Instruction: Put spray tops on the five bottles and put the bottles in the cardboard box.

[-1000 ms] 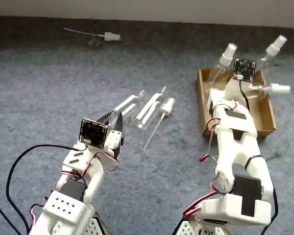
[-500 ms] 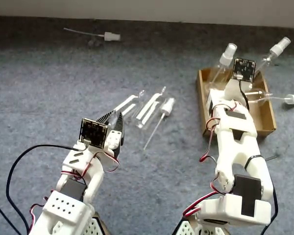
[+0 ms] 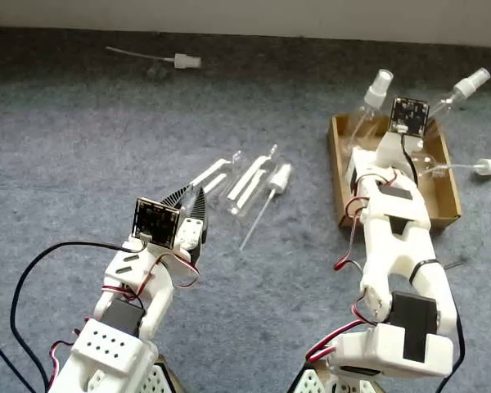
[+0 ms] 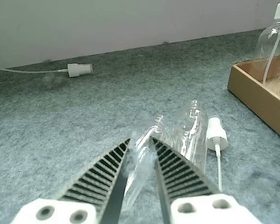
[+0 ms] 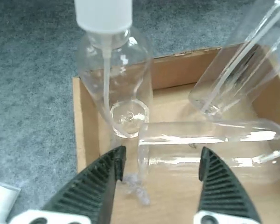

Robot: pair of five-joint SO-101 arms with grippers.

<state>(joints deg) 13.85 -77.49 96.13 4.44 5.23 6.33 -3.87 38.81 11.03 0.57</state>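
on grey carpet [image 3: 82,147] by a pale wall [image 4: 107,18], left gripper [image 4: 139,141] is shut, right gripper [image 5: 162,154] gapes.

Five bottles [image 3: 367,115] [image 3: 454,92] [image 3: 442,168] [image 3: 217,176] [image 3: 250,184], two loose spray tops [image 3: 186,60] [image 3: 278,176], one cardboard box [image 3: 447,210].

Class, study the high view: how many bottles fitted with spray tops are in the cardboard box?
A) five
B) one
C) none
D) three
D: the cardboard box holds a standing bottle, a leaning bottle and a lying bottle, each with a white spray top.
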